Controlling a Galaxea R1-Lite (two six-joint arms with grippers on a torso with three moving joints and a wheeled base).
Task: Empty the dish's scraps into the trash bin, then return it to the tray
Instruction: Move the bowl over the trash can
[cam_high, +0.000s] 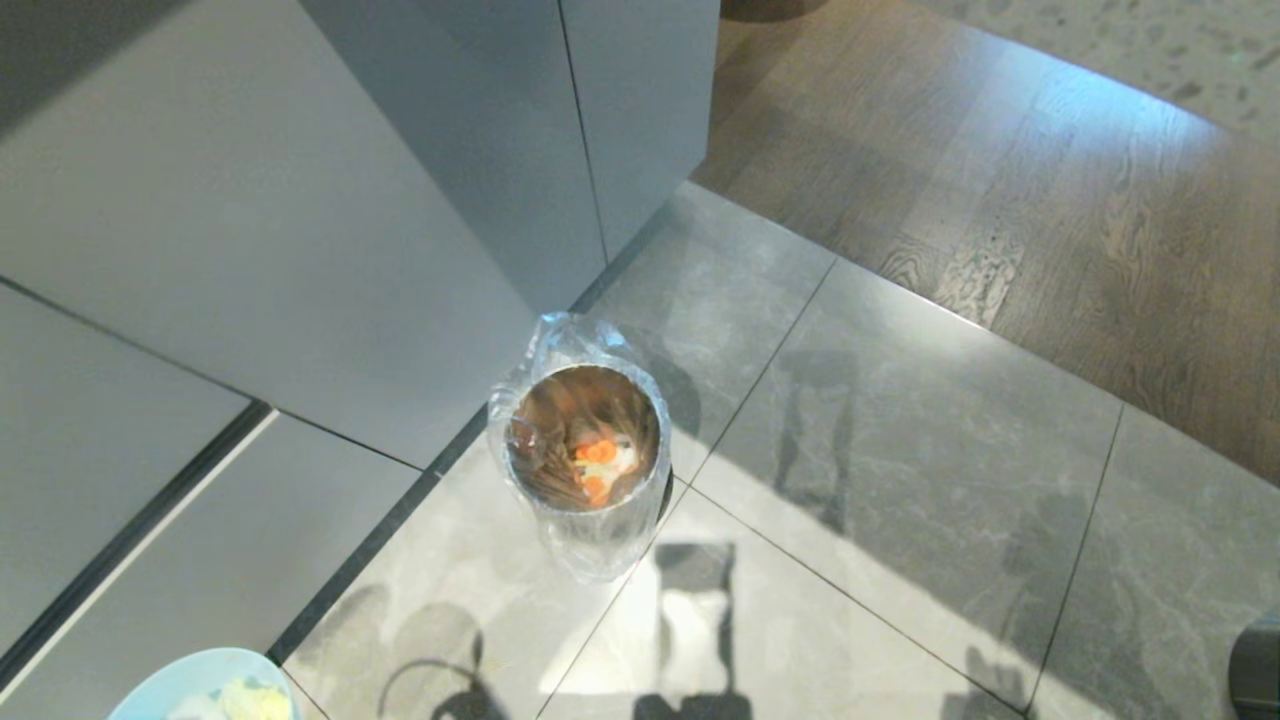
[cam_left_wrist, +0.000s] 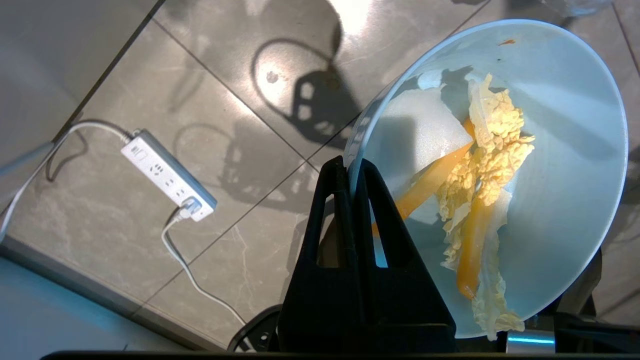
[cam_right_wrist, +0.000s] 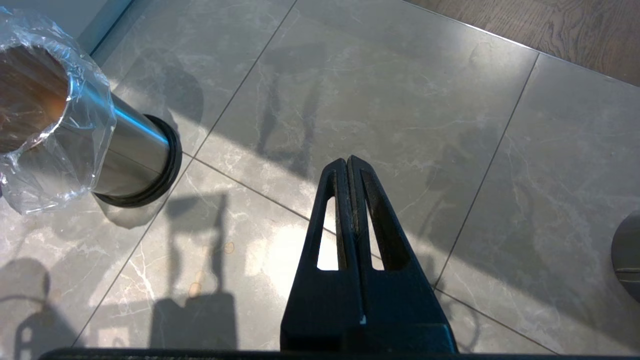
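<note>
- While the left tool pinches the near rim of the dish, fingers nearly shut on the thin wall, the carry to the bin is the step in hand; nothing has been tipped out yet.
- Inside the dish the scraps, yellow leafy pieces with orange strips and a white slice, lie against the bowl's inner wall, just beyond the tool's tips.
- At the lower left edge of the head view only a part of the dish's rim shows, above the tiled floor and well short of the bin.
- Beside it the right tool hangs over bare floor tiles, fingers pressed together and holding nothing.
- Farther ahead the trash bin stands on the floor near the foot of the grey cabinet, its clear liner folded over the rim, some orange and white bits already inside.
- Next, I judge, the dish must travel forward until it is above the bin's mouth, then tilt so the scraps slide in without catching the liner.
- No tray is in view.
</note>
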